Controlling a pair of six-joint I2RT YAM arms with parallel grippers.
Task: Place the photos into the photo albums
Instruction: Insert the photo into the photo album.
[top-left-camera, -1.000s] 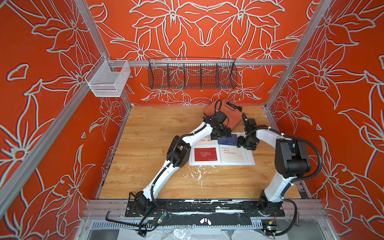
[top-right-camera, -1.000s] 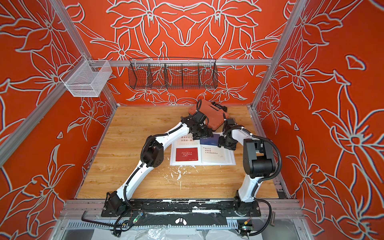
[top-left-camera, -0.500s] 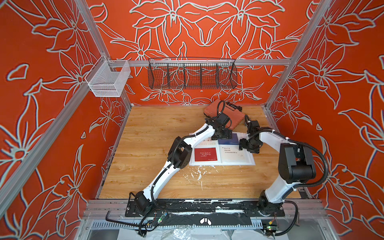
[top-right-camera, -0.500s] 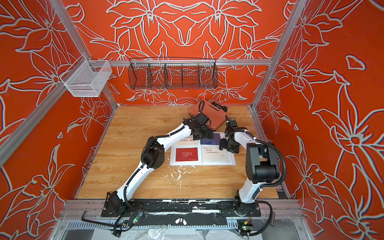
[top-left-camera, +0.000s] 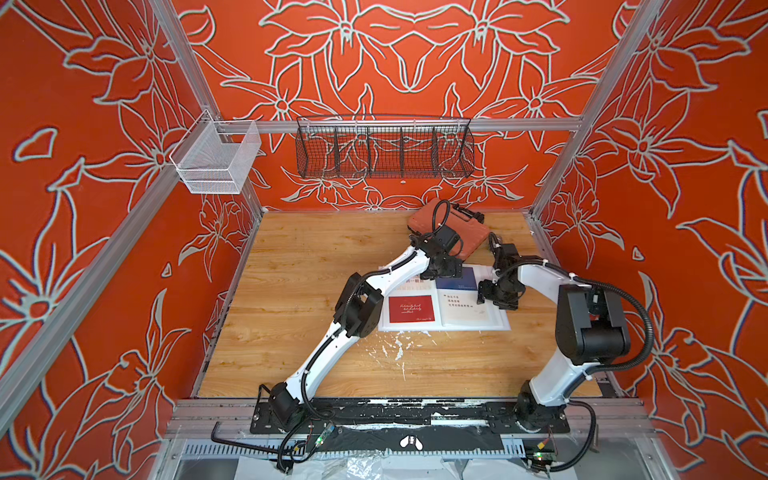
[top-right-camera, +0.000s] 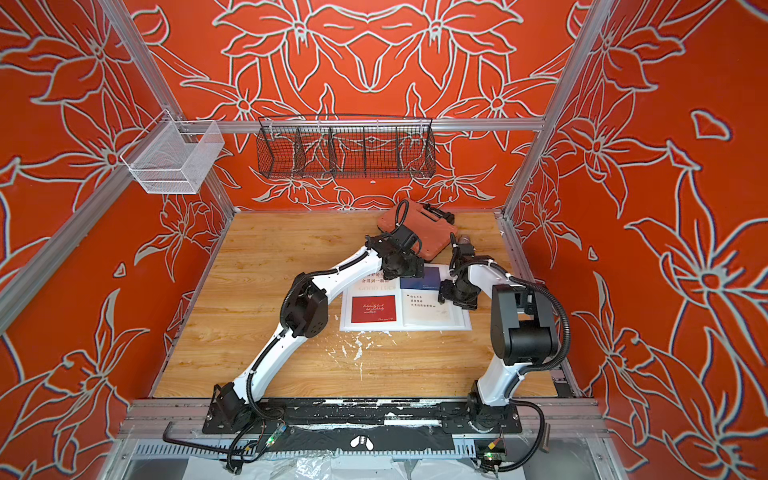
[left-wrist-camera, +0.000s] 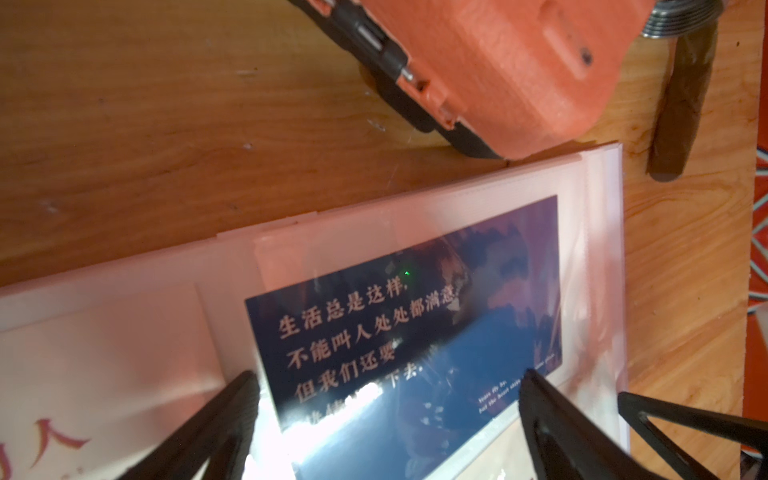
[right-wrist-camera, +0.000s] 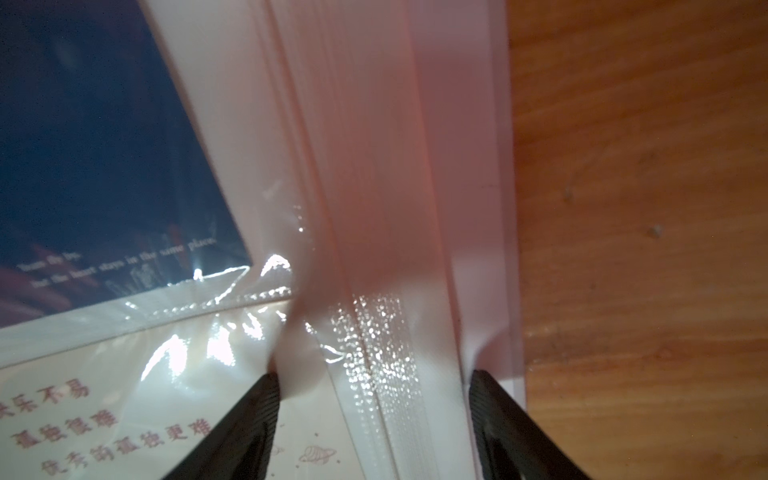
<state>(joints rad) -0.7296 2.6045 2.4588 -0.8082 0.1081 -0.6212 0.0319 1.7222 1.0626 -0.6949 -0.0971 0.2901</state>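
Right tool moved frontward; only its wrist view shows album pages straddled.

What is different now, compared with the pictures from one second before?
The right gripper slid a little toward its arm's base along the outer edge of the open white photo album. Nothing was grasped or released. The left gripper, the navy blue card and the dark red card stayed in place.

Orange flower-patterned walls enclose a wooden counter. A black wire basket hangs at twelve o'clock, a white mesh basket at ten.
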